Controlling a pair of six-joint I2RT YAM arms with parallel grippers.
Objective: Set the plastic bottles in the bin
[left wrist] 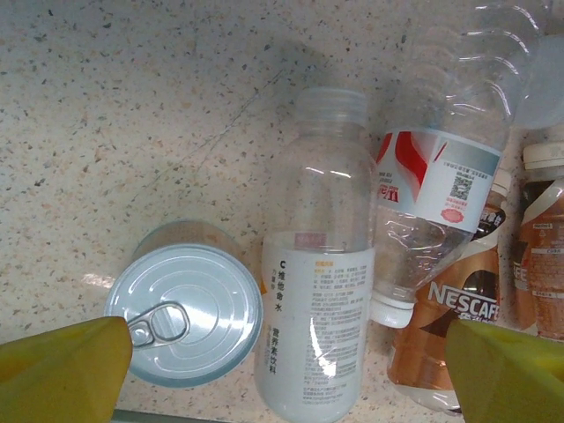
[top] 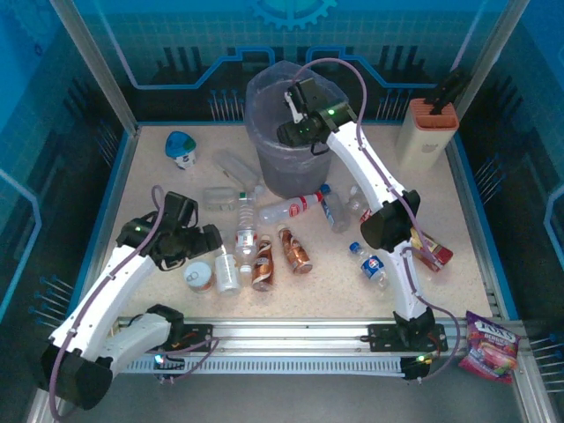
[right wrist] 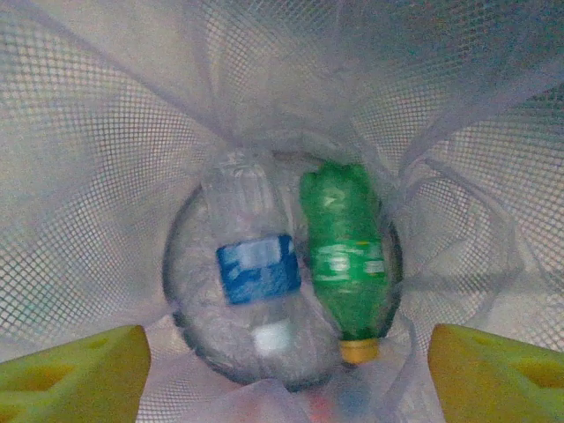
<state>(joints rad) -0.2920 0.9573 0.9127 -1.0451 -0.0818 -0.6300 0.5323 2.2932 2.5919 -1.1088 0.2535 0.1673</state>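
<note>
Currently right claw [right wrist: 284,374] spread wide above bin [top: 271,174], green bottle [right wrist: 344,256] lying inside

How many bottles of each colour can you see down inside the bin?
Green bottle: 1
Clear bottle with blue label: 1
Total: 2 that I can tell; a blurry red-and-blue bit lower down is unclear.

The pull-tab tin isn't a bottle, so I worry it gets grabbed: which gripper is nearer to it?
Left. The left gripper hangs just above the tin, open; the right gripper is far off, over the bin.
</note>
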